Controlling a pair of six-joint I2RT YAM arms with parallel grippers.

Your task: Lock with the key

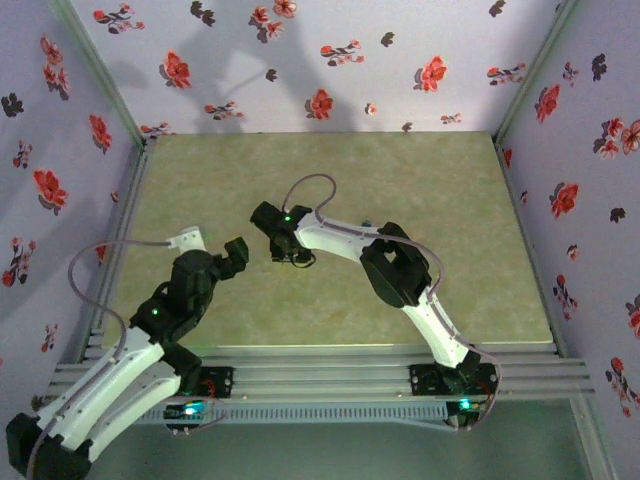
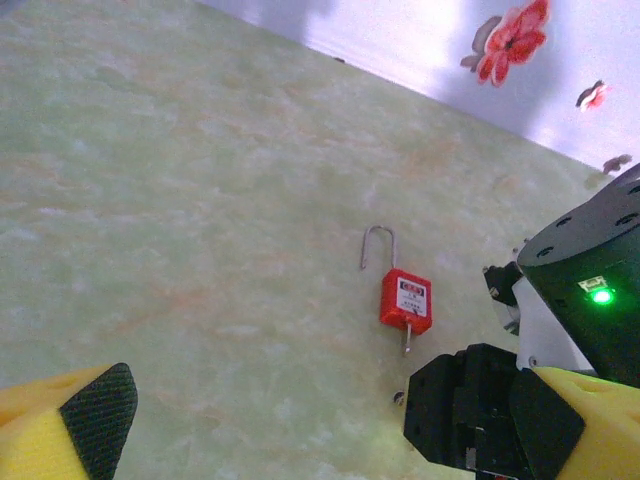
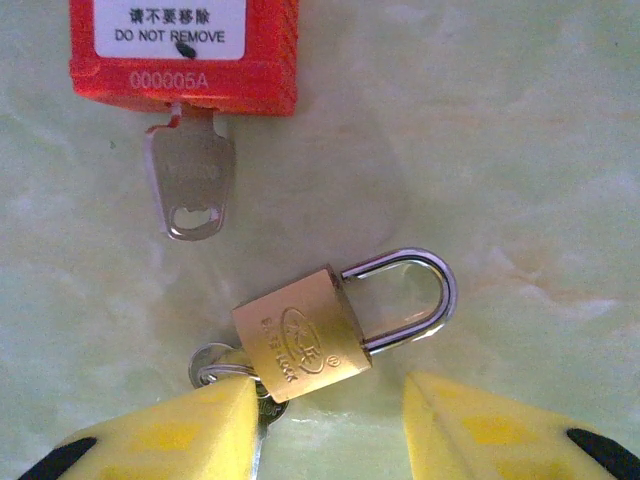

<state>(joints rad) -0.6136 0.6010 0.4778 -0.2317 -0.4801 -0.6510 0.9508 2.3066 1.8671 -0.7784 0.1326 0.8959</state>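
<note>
Mid-table, before right gripper (image 3: 330,430): brass padlock (image 3: 305,335), shackle closed, keyring (image 3: 210,365) at base; red padlock (image 3: 185,60) just beyond, steel key (image 3: 190,185) inserted. Right jaws apart, empty; left gripper (image 2: 320,425) spread wide, idle. Step: approach. Next: pinch key bow squarely, then turn.

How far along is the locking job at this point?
Done: nothing yet; the red padlock has its shackle open and its key inserted. In hand: the right gripper hovers half open by the brass padlock, gripping nothing; the left gripper is open. Left: gripping a key, closing and locking.
</note>
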